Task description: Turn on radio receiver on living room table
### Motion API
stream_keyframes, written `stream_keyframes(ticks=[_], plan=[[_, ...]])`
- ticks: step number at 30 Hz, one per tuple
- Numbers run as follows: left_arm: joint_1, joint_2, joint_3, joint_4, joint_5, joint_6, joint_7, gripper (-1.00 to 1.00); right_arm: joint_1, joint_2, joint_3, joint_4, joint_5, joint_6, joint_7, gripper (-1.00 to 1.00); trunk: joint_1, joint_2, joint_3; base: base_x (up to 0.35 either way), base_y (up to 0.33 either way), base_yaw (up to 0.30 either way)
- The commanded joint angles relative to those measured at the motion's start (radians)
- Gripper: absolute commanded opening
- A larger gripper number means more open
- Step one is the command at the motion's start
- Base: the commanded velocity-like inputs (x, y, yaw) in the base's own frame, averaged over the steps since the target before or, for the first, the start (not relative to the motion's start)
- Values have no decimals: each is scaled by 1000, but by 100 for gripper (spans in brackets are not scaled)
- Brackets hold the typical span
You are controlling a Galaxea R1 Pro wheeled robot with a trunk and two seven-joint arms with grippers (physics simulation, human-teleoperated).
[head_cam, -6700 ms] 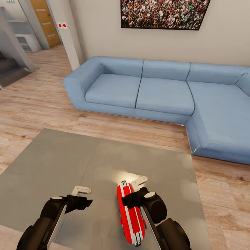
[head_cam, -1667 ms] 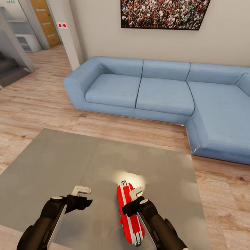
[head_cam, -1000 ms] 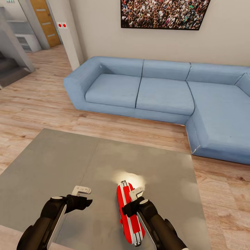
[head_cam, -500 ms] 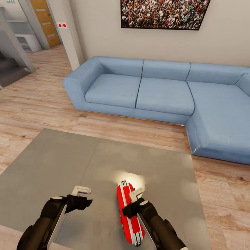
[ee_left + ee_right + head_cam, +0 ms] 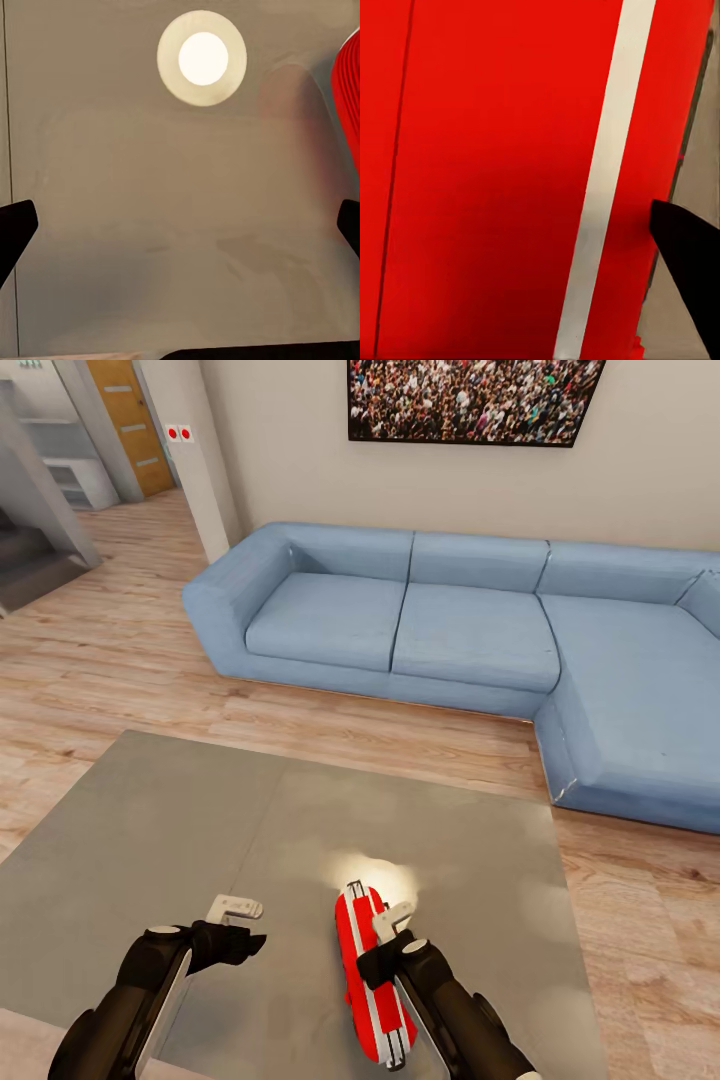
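**Right tool poised directly over the radio**

The flat, rounded red radio receiver with white stripes (image 5: 372,980) lies on the glossy grey glass-topped desk (image 5: 150,840), its long axis running away from the robot. The right tool (image 5: 392,922) hangs directly over it, jaw state unclear. The left tool (image 5: 237,908) waits beside it, spread open and empty.

Both arms: glossy black rounded segments, grey disc caps at joints. Left claw (image 5: 236,908): black fingers, pale grey angular bracket on wrist. Right claw (image 5: 395,916): same black fingers, black wrist.
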Motion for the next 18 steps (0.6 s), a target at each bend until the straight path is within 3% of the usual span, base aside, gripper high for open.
stream_keyframes(ticks=[1, 18], plan=[[0, 0, 0, 0, 0, 0, 0, 100, 0, 0, 0, 2, -5, -1, -1, -100, 0, 0, 0, 0, 0, 0], [0, 0, 0, 0, 0, 0, 0, 100, 0, 0, -3, 2, -1, 0, -8, -100, 0, 0, 0, 0, 0, 0]])
